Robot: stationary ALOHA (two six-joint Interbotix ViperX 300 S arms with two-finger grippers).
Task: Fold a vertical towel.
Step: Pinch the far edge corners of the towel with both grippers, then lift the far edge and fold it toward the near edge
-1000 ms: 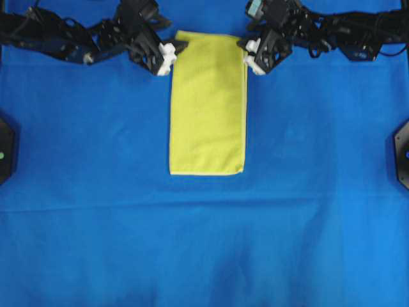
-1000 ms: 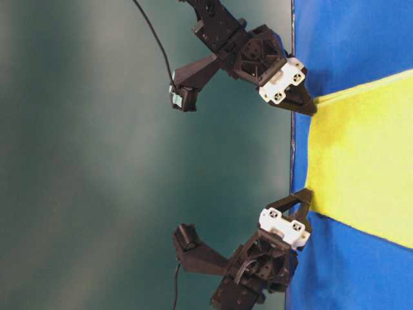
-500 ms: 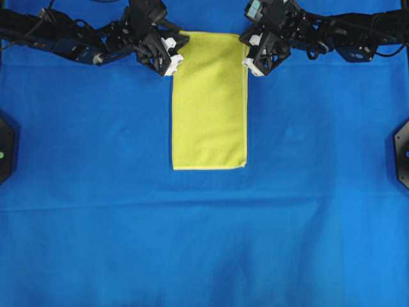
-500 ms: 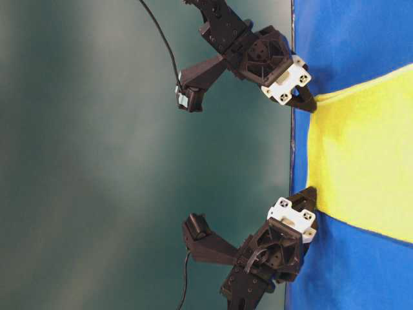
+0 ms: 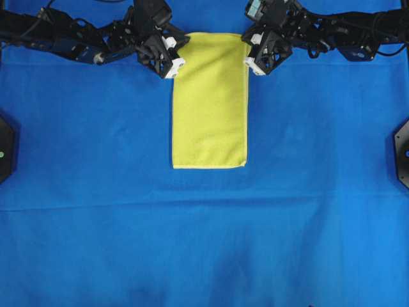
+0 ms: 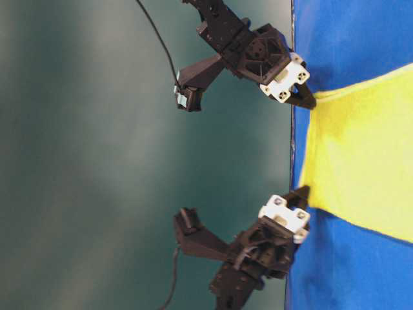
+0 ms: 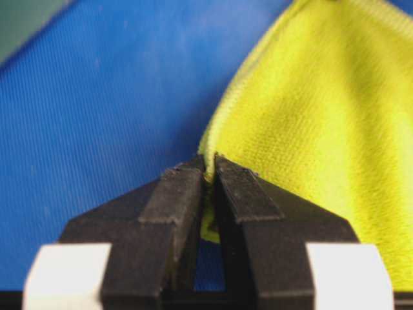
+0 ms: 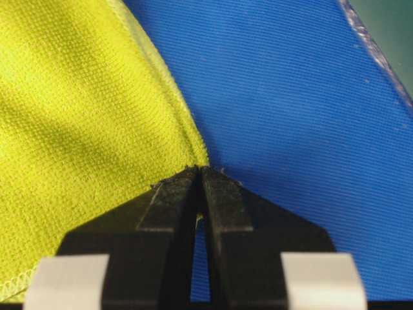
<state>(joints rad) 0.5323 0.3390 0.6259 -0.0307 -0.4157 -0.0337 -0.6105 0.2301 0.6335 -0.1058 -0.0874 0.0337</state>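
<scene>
The towel [image 5: 209, 102] is a small bright yellow microfibre rectangle with a fine woven texture and a thin paler stitched hem along its edges. It lies lengthwise on the large blue cloth [image 5: 204, 236] that covers the bench, at the far middle of the overhead view, its long sides running towards the near edge. The near end lies flat and square, with no creases visible. The two far corners are still down at the blue cloth, and the fabric lies about flat up to each.

The left gripper [image 5: 174, 61] has its jaws clamped on the far left corner; the wrist view shows the hem pinched between the black fingertips [image 7: 184, 187]. The right gripper [image 5: 250, 59] has its jaws clamped on the far right corner in the same manner.
</scene>
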